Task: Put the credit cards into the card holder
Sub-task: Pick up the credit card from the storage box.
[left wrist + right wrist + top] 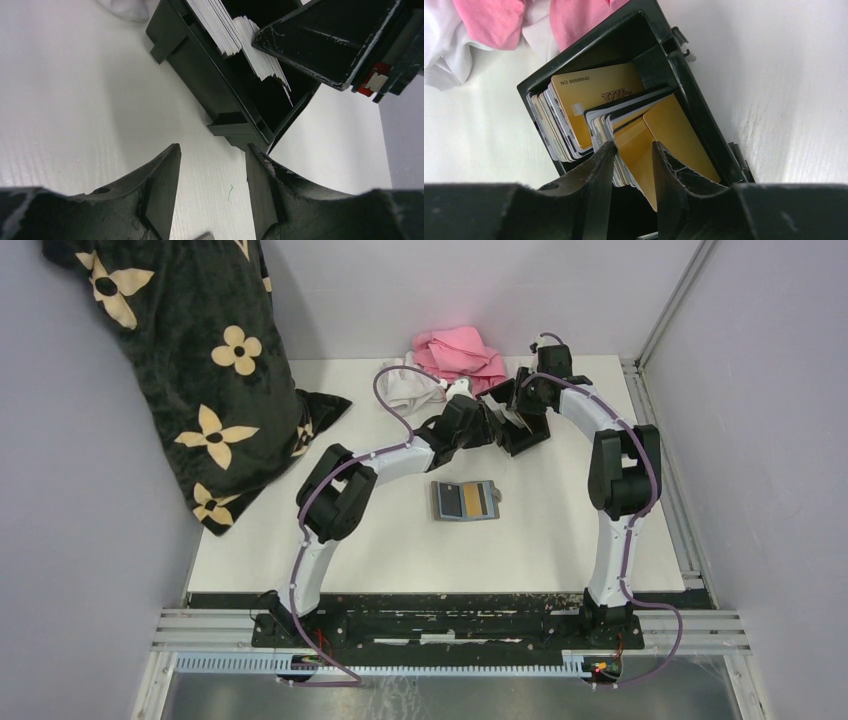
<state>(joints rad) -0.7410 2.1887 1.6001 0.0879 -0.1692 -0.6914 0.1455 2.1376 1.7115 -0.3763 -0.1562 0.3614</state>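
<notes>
Over the black box, your right gripper closes in on a bundle of the credit cards standing inside it, beside a second upright stack. Just off one corner of the black box, your left gripper hangs spread and empty.

Black box partly filled with cards; pink cloth just behind; table R side free.
</notes>
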